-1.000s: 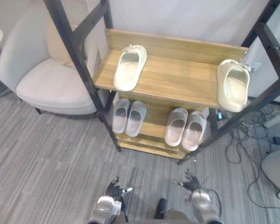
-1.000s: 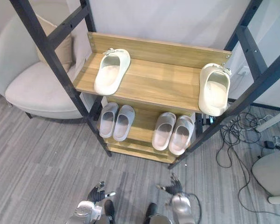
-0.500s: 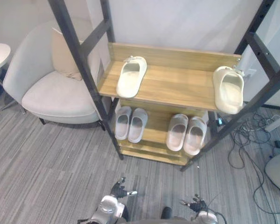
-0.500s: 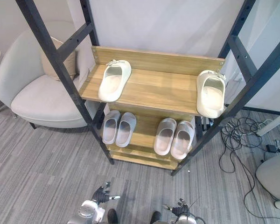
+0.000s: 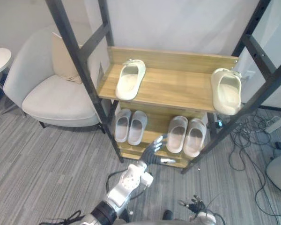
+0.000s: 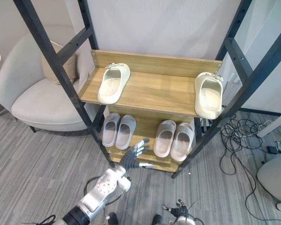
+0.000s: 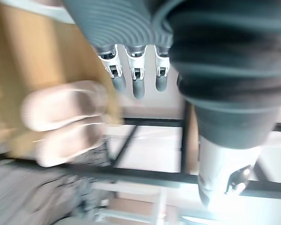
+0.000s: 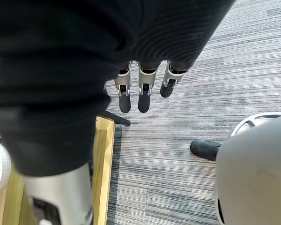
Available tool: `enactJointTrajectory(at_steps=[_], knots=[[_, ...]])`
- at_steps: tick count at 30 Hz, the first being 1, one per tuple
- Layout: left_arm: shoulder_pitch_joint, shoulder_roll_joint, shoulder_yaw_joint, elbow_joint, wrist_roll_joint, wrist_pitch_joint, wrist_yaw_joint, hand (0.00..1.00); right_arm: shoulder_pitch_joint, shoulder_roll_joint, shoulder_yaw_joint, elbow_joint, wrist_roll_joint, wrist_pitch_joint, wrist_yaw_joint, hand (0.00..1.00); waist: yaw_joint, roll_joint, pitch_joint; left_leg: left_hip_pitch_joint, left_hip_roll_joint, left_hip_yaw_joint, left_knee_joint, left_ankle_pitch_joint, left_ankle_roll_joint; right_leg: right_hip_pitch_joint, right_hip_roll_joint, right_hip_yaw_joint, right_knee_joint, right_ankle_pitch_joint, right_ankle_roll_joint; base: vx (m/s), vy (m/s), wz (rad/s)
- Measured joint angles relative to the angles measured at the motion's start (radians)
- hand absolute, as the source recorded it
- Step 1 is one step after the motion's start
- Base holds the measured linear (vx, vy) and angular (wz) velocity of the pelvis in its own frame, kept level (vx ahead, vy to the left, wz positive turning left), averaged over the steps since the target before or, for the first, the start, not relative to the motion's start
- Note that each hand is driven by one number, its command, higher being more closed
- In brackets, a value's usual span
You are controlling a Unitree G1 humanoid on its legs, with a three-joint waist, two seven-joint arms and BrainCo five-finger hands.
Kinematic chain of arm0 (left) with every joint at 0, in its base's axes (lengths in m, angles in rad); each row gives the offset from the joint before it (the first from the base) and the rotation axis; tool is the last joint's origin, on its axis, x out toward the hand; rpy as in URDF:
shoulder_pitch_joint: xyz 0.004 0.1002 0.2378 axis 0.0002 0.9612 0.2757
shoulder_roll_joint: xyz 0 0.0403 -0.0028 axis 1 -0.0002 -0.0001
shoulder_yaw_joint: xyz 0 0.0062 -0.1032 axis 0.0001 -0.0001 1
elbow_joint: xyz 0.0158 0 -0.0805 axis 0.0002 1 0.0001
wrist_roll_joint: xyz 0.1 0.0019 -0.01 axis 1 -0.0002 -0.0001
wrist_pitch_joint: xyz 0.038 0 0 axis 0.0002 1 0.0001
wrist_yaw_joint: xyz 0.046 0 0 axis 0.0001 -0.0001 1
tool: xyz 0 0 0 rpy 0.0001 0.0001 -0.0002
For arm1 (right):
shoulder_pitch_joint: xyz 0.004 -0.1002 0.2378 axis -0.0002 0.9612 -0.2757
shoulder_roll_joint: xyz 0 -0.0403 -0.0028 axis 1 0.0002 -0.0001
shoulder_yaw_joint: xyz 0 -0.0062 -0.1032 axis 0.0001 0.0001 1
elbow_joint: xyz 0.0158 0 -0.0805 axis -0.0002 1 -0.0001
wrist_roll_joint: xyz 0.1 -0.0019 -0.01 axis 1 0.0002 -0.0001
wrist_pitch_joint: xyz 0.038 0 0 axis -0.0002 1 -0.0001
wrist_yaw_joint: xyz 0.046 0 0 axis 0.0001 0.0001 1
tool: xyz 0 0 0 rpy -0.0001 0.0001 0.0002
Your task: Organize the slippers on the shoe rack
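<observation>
right hand (image 5: 195, 205): low, before the shoe rack (image 5: 178, 86), fingers loosely spread, empty
left hand (image 5: 150, 152): raised near the rack's lower shelf (image 5: 154, 124), fingers spread, empty
grey slippers (image 5: 130, 125): two pairs on the lower shelf
cream slippers (image 5: 130, 79): top shelf, opposite ends, well apart

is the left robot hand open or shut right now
Open: the left robot hand has straight, spread fingers that hold nothing, reaching toward the front of the lower shelf.
</observation>
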Motion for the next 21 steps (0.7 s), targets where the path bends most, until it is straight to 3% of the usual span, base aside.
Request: enactJointTrajectory(at_steps=[5,10,21], knots=[[-0.112,0.017,0.127,-0.076,-0.014,-0.019,0.058,0.0,-0.004,-0.018,0.024,-0.003,-0.001,-0.001,0.007,0.0,-0.012,0.0,-0.001,-0.003,0.002,0.009,0.0,-0.005,-0.003,-0.013,0.003,0.024,0.0,0.004,-0.002,0.0,0.004,-0.14],[-0.22,0.088,0.265,-0.084,0.01,-0.028,0.126,0.0,-0.008,-0.024,0.024,-0.004,-0.002,-0.001,0.018,0.0,-0.026,-0.001,-0.001,-0.005,0.004,0.025,0.0,-0.014,-0.003,-0.027,0.006,0.051,-0.005,0.013,-0.007,-0.01,0.008,-0.17],[-0.398,0.252,0.466,0.062,0.047,-0.029,0.232,0.0,-0.009,-0.028,0.014,-0.009,-0.003,0.0,0.052,0.0,-0.034,-0.006,0.001,-0.022,0.003,0.065,0.0,-0.018,-0.002,-0.068,0.007,0.098,-0.014,0.039,-0.009,-0.05,0.011,-0.14]])
